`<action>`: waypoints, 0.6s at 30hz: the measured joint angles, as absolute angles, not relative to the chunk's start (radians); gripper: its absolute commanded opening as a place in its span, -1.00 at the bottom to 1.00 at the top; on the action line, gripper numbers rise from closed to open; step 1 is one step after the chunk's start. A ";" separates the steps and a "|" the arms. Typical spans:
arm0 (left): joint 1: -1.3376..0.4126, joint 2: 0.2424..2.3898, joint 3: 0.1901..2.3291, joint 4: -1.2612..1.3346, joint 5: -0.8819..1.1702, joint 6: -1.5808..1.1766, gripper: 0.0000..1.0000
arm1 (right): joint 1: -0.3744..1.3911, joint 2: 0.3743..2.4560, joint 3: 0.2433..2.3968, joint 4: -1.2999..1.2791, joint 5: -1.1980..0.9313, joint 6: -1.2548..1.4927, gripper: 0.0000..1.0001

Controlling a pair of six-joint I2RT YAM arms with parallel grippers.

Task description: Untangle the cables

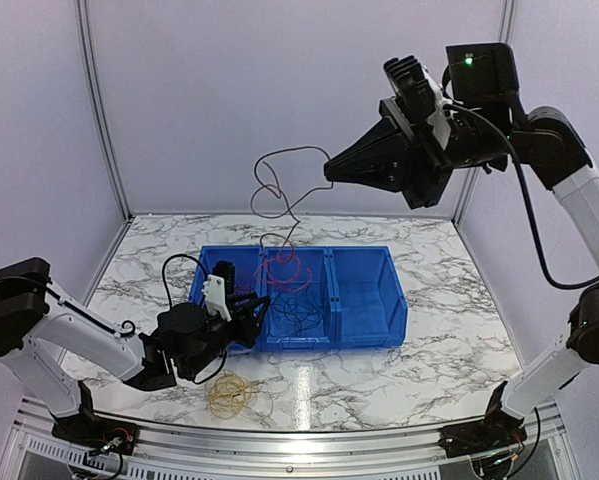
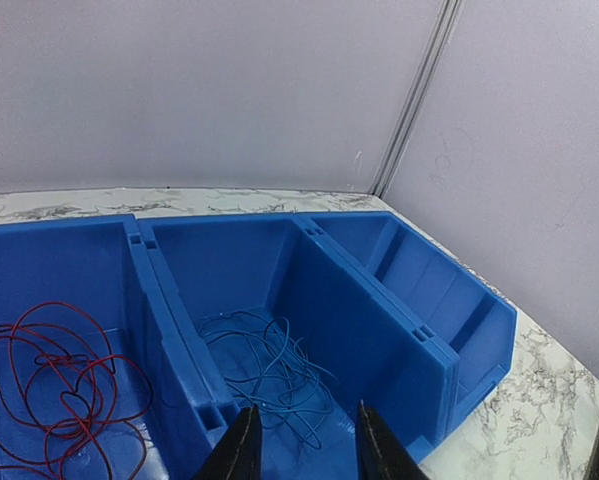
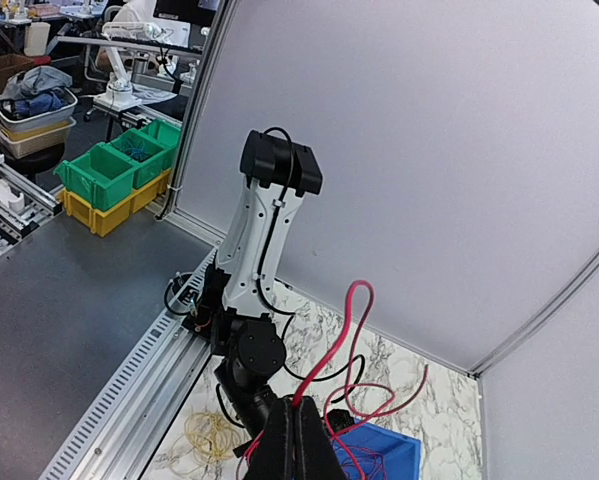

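A blue three-part bin (image 1: 369,300) sits mid-table. My right gripper (image 1: 331,170) hangs high above it, shut on a red cable (image 1: 268,190) that loops down into the bin. In the right wrist view the red cable (image 3: 359,300) rises out of the closed gripper (image 3: 299,410). My left gripper (image 1: 259,305) is at the bin's near left. Its jaws (image 2: 307,408) stand apart over a dark blue cable (image 2: 269,360) on the middle compartment's floor, holding nothing. More red cable (image 2: 59,380) lies one compartment to the left. A yellow cable (image 1: 229,395) is coiled on the table before the bin.
White panel walls (image 1: 279,90) close in the marble table (image 1: 459,350) at the back and both sides. A metal rail (image 1: 299,445) runs along the near edge between the arm bases. The left arm's thick black cable (image 1: 174,275) arcs beside the bin's left end.
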State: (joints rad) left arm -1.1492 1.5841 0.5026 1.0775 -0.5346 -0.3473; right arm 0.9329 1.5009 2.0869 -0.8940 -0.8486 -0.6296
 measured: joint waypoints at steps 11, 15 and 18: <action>-1.222 1.341 0.375 1.079 -0.539 -0.279 0.38 | 0.931 1.444 1.782 -0.825 -0.658 -0.601 -1.00; -1.246 1.237 0.383 1.089 -0.505 -0.203 0.44 | 0.931 1.448 1.687 -0.791 -0.604 -0.585 -1.00; -1.250 1.227 0.430 1.079 -0.467 -0.166 0.44 | 0.931 1.450 1.651 -0.762 -0.596 -0.572 -1.00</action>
